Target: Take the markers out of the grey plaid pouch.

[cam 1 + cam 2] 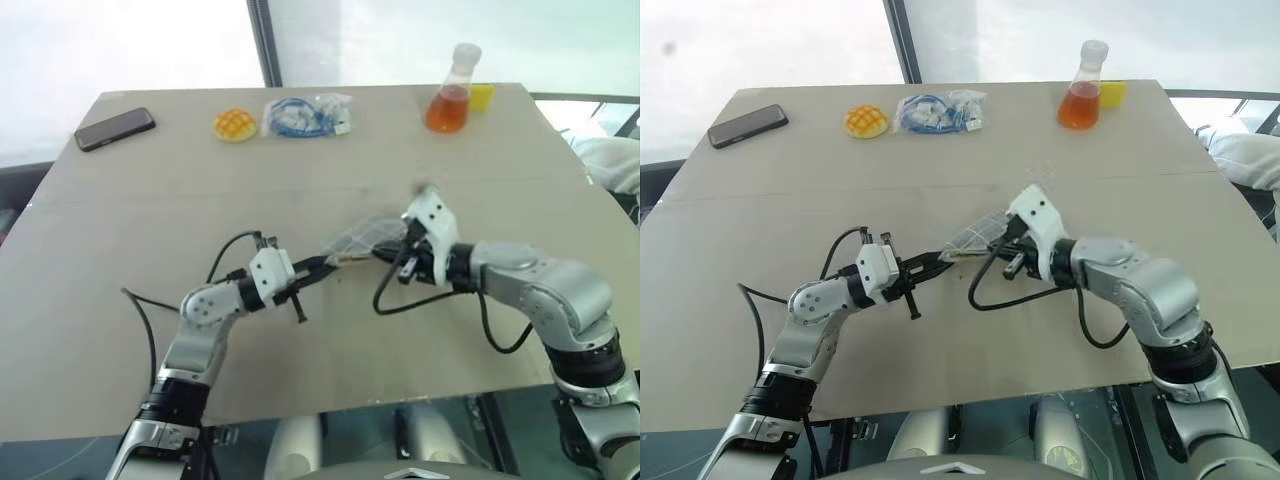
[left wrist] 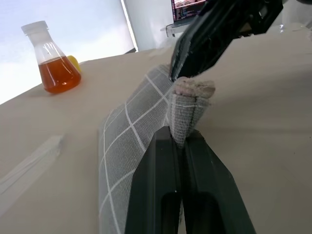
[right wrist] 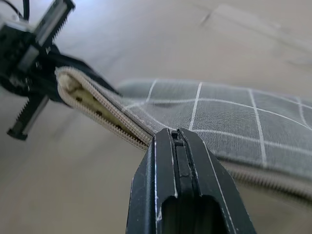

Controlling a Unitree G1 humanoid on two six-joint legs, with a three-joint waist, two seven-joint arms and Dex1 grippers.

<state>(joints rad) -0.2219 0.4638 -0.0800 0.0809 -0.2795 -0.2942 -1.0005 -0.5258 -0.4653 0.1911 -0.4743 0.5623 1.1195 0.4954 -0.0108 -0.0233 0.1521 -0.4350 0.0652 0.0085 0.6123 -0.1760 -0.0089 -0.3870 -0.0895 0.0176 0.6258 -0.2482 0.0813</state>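
The grey plaid pouch [image 1: 362, 238] hangs between my two grippers just above the table, its zipper edge [image 3: 105, 114] partly parted and showing olive-yellow lining. My left gripper [image 1: 325, 264] is shut on the pouch's end, pinching a fold of fabric [image 2: 187, 105]. My right gripper [image 1: 998, 250] is shut on the pouch at its zipper edge, close beside the left one. The right gripper's black fingers [image 2: 214, 34] also appear in the left wrist view, and the left gripper [image 3: 34, 58] in the right wrist view. The markers are hidden.
Along the far edge of the table [image 1: 120, 260] stand a flask of orange liquid [image 1: 450, 100] with a yellow object [image 1: 482, 96] behind it, a clear bag with blue cable [image 1: 305, 115], a yellow bun-shaped toy [image 1: 234, 124] and a black phone [image 1: 114, 128].
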